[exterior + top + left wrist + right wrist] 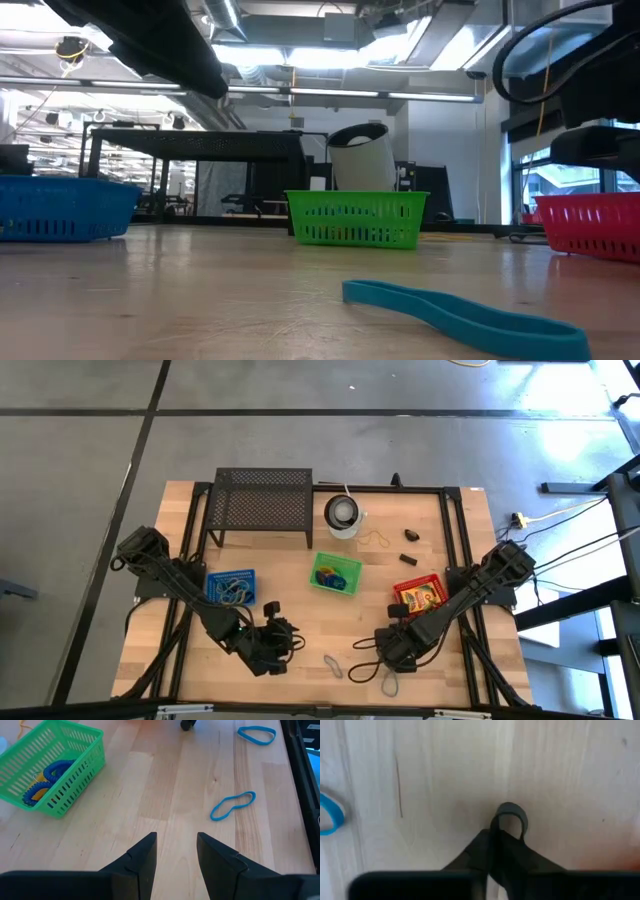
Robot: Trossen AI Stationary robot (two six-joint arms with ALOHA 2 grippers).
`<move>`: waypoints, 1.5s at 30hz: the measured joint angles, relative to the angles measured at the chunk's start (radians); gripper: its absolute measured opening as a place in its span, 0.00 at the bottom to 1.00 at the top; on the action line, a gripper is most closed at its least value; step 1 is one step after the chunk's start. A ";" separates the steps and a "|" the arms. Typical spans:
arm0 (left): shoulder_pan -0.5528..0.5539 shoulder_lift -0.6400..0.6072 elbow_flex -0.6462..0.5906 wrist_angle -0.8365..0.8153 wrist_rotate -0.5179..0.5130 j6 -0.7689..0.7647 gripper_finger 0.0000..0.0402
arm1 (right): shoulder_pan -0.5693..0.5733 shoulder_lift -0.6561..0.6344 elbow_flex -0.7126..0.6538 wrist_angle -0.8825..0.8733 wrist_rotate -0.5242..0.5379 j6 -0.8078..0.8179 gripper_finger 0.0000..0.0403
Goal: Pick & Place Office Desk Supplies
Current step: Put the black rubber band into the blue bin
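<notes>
Both arms are black and built of chunky jointed segments, with thin dark cables looping loosely beside the links near each wrist. The left pincer (176, 857) ends in two matte black, blocky fingers with angled, wedge-shaped tips. The right pincer (496, 840) has the same matte black fingers, tapering toward their ends.

A grey concrete floor (300, 440) with dark seam lines fills the high view's upper half. In the low view, ceiling strip lights (300, 55) glow at top centre, and bright windows (555, 190) stand at right.
</notes>
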 joint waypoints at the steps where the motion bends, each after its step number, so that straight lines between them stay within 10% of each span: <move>1: 0.000 0.000 0.000 0.000 0.000 0.000 0.33 | 0.000 0.000 0.000 0.005 0.000 -0.001 0.05; 10: 0.000 0.000 0.000 0.015 -0.031 0.044 0.33 | 0.000 0.000 0.065 0.037 0.036 -0.033 0.03; 20: 0.000 0.000 0.000 0.219 -0.051 0.279 0.35 | -0.017 0.000 0.254 0.210 0.344 -0.181 0.04; 29: 0.000 0.000 0.000 0.399 -0.046 0.524 0.45 | -0.059 0.000 0.286 0.592 0.294 -0.419 0.02; 45: 0.000 -0.001 0.001 0.557 -0.044 0.723 0.48 | -0.093 -0.001 0.286 0.674 0.261 -0.502 0.03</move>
